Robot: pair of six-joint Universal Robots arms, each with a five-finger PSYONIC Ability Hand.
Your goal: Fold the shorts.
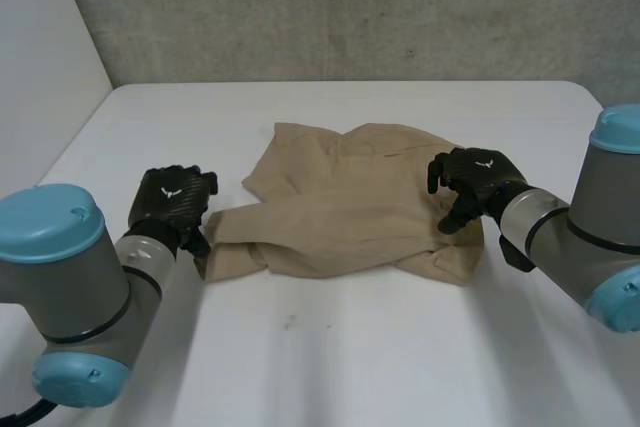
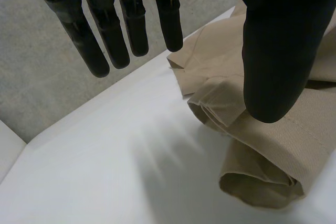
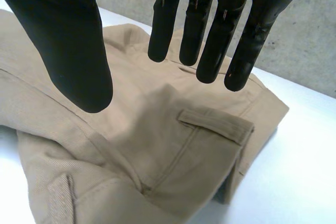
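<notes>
Shorts: Tan shorts [image 1: 340,209] lie in the middle of a white table [image 1: 320,357], rumpled and partly doubled over themselves.
Long axis: It runs left to right across the table. A belt loop [image 3: 216,124] marks the waist at the right end, and a rolled leg hem [image 2: 257,182] points left. A second flap spreads toward the far left.
Left hand: The left hand [image 1: 172,202] sits at the shorts' left end. Its fingers [image 2: 113,35] are straight and spread wide from the thumb, holding nothing. The thumb hangs over the hem, and I cannot tell whether it touches.
Right hand: The right hand [image 1: 470,185] is over the waist end. Its fingers [image 3: 210,30] are straight and apart above the belt loop, and nothing is pinched.
Stage: This looks like the moment before a grasp. The fold is not yet neat.
Risk, layers: The cloth is stacked at both ends. A shallow pinch could catch only the top layer, leaving the rest behind and the fold crooked.
Risk, drag: If one hand closes or pulls first, the whole garment could slide on the smooth table.
Risk, creases: Folding without flattening first would likely trap the existing wrinkles.
</notes>
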